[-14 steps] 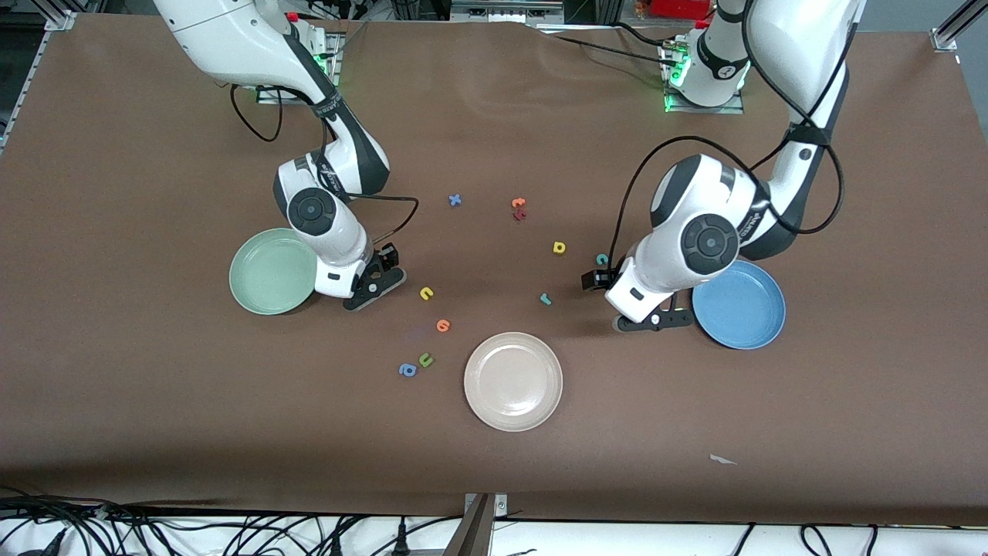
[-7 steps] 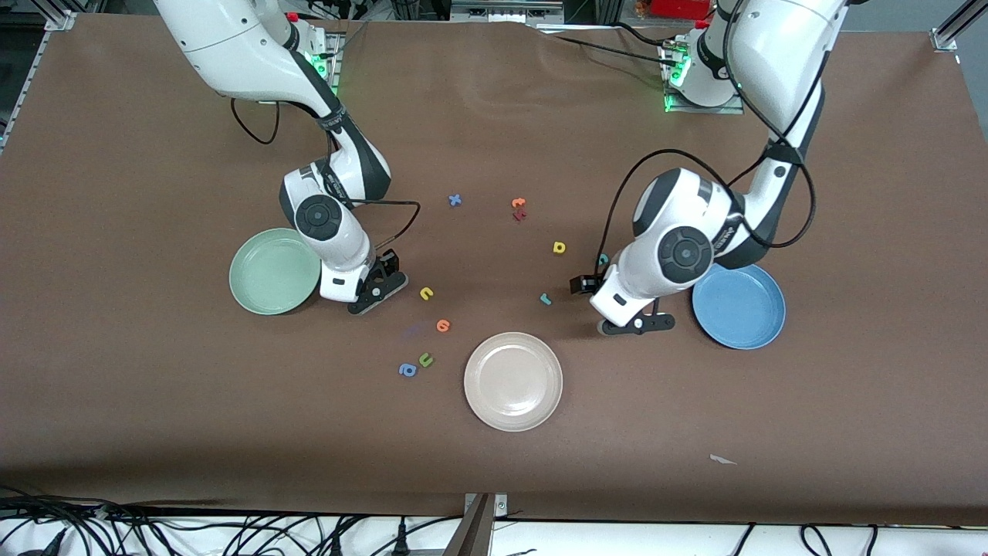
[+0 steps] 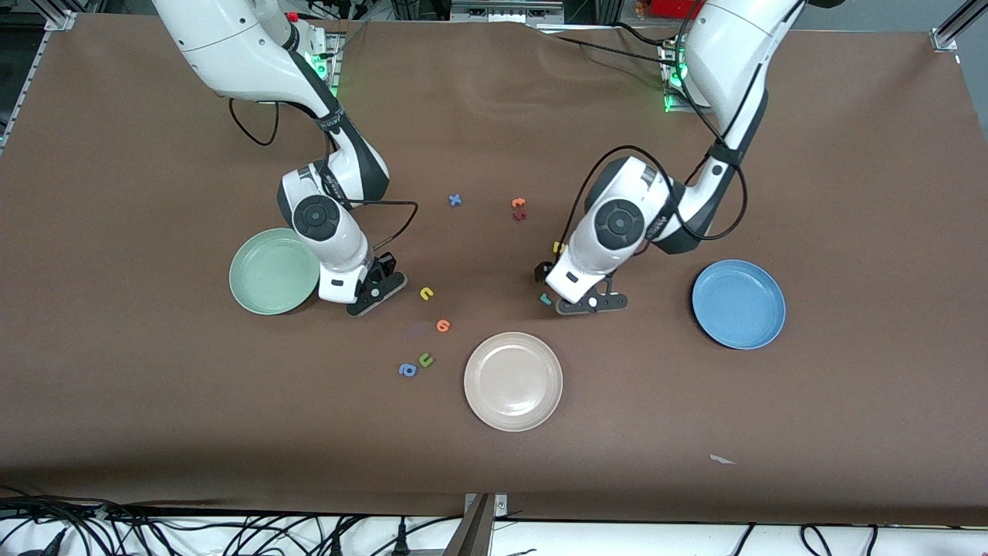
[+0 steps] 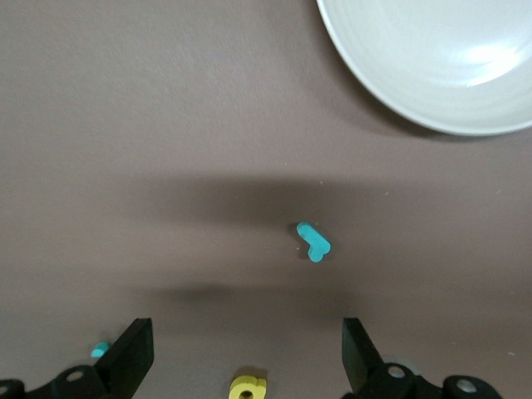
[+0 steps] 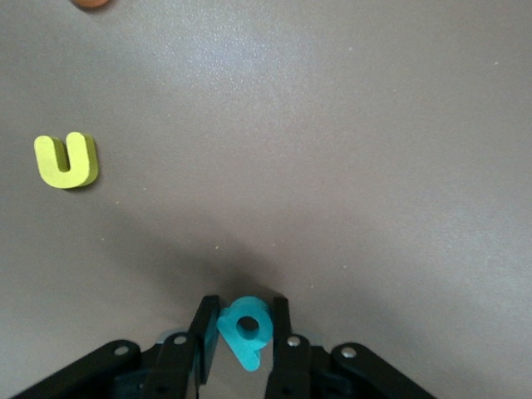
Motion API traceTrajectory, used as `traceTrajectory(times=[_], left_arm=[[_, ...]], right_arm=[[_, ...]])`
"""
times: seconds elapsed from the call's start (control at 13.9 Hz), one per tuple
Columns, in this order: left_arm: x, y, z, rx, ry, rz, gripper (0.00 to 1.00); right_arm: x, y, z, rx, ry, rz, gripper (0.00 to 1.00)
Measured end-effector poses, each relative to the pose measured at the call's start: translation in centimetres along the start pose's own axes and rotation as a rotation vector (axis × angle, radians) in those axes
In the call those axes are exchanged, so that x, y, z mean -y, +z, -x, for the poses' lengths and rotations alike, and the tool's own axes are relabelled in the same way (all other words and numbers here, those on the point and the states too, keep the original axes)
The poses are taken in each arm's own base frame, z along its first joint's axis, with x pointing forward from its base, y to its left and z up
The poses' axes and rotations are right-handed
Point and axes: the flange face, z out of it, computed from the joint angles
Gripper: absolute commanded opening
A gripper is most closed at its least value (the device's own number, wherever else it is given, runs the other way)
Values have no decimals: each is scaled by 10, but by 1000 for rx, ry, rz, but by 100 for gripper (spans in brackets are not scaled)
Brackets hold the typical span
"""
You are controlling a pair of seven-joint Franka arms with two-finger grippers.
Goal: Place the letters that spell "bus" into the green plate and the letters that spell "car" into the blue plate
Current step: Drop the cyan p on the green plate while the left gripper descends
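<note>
My right gripper [image 5: 243,312] is shut on the teal b [image 5: 247,328], low at the table beside the green plate [image 3: 262,278]. The yellow u [image 5: 66,160] lies close by on the cloth [image 3: 426,293]. My left gripper [image 4: 247,332] hangs open over the middle of the table. The yellow a [image 4: 248,387] is between its fingers [image 4: 133,357]. The teal r [image 4: 313,242] lies a little ahead of them, and the teal c [image 4: 100,350] peeks out beside one finger. The blue plate [image 3: 739,303] sits toward the left arm's end.
A cream-white plate [image 3: 513,381] lies nearer the front camera, in the middle. Spare letters are scattered about: a blue x [image 3: 455,200], an orange [image 3: 519,202] and a dark red one [image 3: 519,215], another orange [image 3: 443,326], a green u [image 3: 425,359], a blue a [image 3: 407,370].
My left arm has swung away from the blue plate to the middle, over the yellow a and teal r. My right gripper has closed on the teal b, hardly moving.
</note>
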Motion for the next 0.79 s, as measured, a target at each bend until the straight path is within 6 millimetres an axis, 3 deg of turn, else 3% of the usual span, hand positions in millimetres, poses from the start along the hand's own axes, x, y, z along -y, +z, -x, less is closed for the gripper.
traceTrajectory(times=[0.14,0.29,0.5,0.65,0.72,0.79], left_arm=[[-3,11,17,-30,14,11,100],[-1,18,38,-52,32,23,100],[0,29,74,-71,67,10,100],[1,37,86,-100,79,-40,99],[2,39,88,-110,79,-58,95],[3,41,88,-112,78,-65,93]], right_arm=[[-11,-11,-1,16,12,8,6],[-37,-35,3,39,10,28,7],[-95,-68,30,118,10,44,7],[-118,-64,55,162,39,43,8],[-123,-53,69,182,53,40,14],[-128,-38,85,191,68,42,58]])
